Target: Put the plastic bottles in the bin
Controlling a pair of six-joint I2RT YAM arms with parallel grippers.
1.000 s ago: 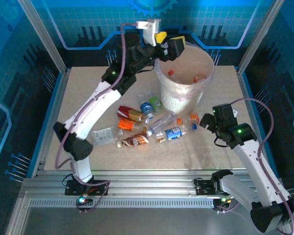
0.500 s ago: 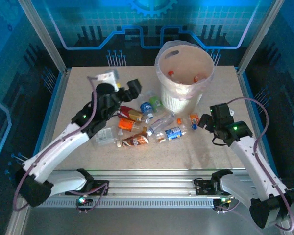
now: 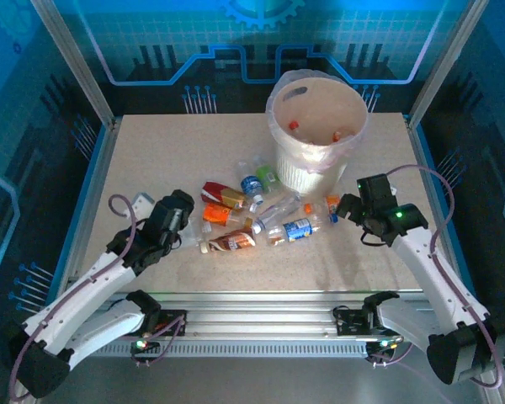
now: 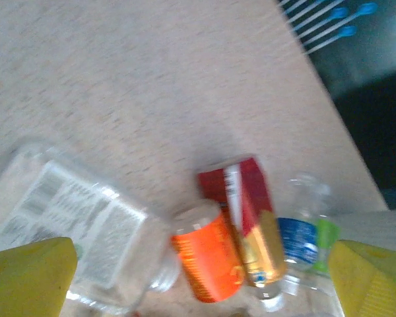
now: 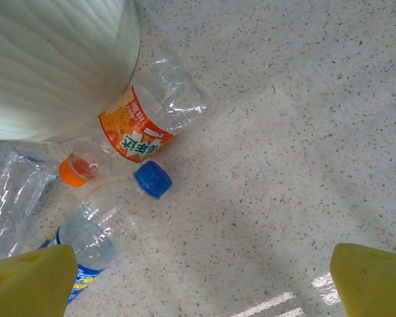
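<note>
Several plastic bottles (image 3: pixel 252 215) lie in a heap on the table in front of the white ribbed bin (image 3: pixel 320 164); two more lie inside it. My left gripper (image 3: pixel 183 219) hangs open at the heap's left end. Between its fingers lie a clear white-labelled bottle (image 4: pixel 72 224), an orange-labelled one (image 4: pixel 208 261) and a red-and-gold one (image 4: pixel 247 211). My right gripper (image 3: pixel 351 208) stands open just right of the bin. An orange-labelled bottle (image 5: pixel 152 119) and a blue-capped bottle (image 5: pixel 99 238) lie ahead of its yellow fingertips (image 5: pixel 373 281), by the bin wall (image 5: pixel 53 59).
Aluminium frame posts (image 3: pixel 71 59) and blue panels enclose the table. A metal rail (image 3: pixel 252 324) runs along the near edge. Bare tabletop (image 3: pixel 168 156) stretches left of the bin and right of my right gripper (image 5: pixel 201 284).
My left arm has swung from above the bin down to the left end of the bottle heap. The right gripper crept slightly toward the bottle beside the bin.
</note>
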